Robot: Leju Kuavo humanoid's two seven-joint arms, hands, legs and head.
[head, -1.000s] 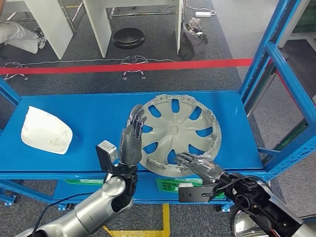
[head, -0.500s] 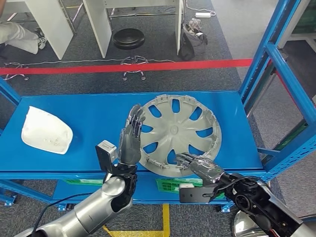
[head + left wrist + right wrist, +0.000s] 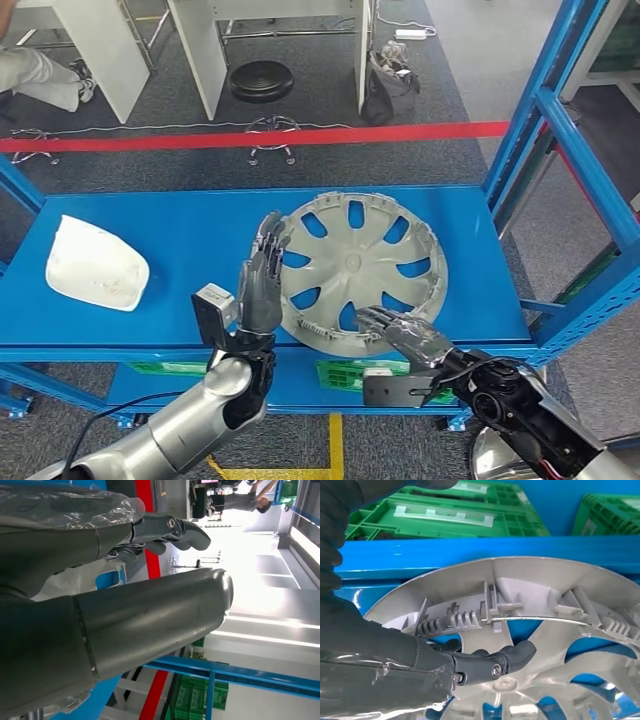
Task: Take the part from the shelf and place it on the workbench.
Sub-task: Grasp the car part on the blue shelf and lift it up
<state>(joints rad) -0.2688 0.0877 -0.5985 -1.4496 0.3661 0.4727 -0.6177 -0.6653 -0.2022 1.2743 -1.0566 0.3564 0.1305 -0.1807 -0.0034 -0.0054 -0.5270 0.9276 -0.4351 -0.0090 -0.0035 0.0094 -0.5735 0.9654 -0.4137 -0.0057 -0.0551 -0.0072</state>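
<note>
My right hand [image 3: 400, 335] lies on the near rim of the grey wheel cover [image 3: 362, 270], palm down with the fingers [image 3: 508, 656] laid flat over the edge and reaching toward a spoke opening; in the right wrist view they rest against the ribbed inner side, but I cannot tell whether they have hooked through or closed on anything, so I would not call it a grip yet. My left hand [image 3: 262, 285] stands upright at the cover's left edge, fingers together and straight, holding nothing; from the head view I cannot say for sure that it touches the rim. I read the pairing as a bracket: one hand from the front, one from the side, because the disc is too broad and too flat for either hand alone. The cover lies face down, clips upward, on the blue shelf [image 3: 189, 250], toward its right half and slightly overhanging the front lip, which gives my right fingers an edge to work under. Well apart on the shelf's left end sits a white moulded part [image 3: 94, 265], and green crates [image 3: 444, 512] sit on the tier below. Beyond the shelf is grey carpet with a red barrier tape strung above it. The part is not yet lifted.
</note>
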